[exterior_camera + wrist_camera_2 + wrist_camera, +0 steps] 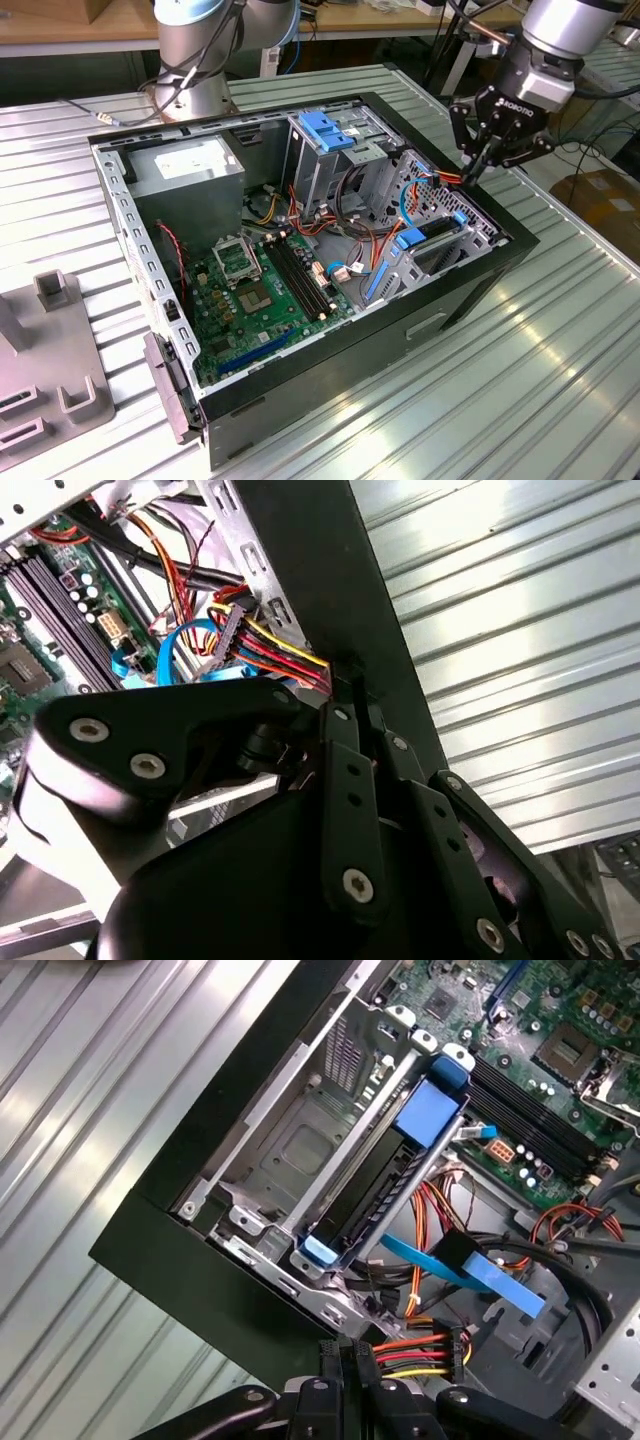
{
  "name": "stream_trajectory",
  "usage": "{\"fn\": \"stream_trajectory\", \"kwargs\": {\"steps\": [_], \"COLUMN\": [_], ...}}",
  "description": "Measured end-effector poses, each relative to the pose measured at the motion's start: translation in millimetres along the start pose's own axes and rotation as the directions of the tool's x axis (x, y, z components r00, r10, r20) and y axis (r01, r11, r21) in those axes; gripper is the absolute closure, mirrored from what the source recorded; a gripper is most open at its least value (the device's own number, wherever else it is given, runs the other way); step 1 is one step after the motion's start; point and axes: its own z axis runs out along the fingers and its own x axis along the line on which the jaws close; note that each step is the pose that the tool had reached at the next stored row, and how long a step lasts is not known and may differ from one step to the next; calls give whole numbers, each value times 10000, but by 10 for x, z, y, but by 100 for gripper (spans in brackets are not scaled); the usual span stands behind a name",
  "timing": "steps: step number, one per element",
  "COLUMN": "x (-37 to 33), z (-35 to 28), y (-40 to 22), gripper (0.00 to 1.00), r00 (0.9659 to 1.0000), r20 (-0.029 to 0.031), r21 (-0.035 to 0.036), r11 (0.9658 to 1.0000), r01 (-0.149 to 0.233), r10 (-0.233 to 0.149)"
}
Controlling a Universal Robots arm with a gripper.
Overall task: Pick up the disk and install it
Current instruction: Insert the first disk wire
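The disk stands on edge in the metal bay at the case's corner, dark with blue rail ends; in the exterior view the disk sits at the case's right end. My gripper hangs just above the case's rim beside that bay. In both wrist views its fingers are pressed together on a bundle of red, yellow and black power wires that ends in a black connector. The gripper pinches the wires close to the case wall.
The open black case lies on a slatted metal table. Inside are a green motherboard, a grey power-supply box, a drive cage with a blue latch and blue data cables. A grey fixture stands at the exterior view's left.
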Motion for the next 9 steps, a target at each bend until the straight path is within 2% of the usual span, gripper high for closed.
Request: {"fn": "stream_trajectory", "kwargs": {"steps": [5,9], "x": [-73,-94], "z": [6,11], "y": [102,132], "gripper": [84,84], "r00": [10000,9999], "r20": [-2,1], "r21": [-1,-1], "r11": [10000,9999], "r01": [-7,-148], "r10": [7,148]}}
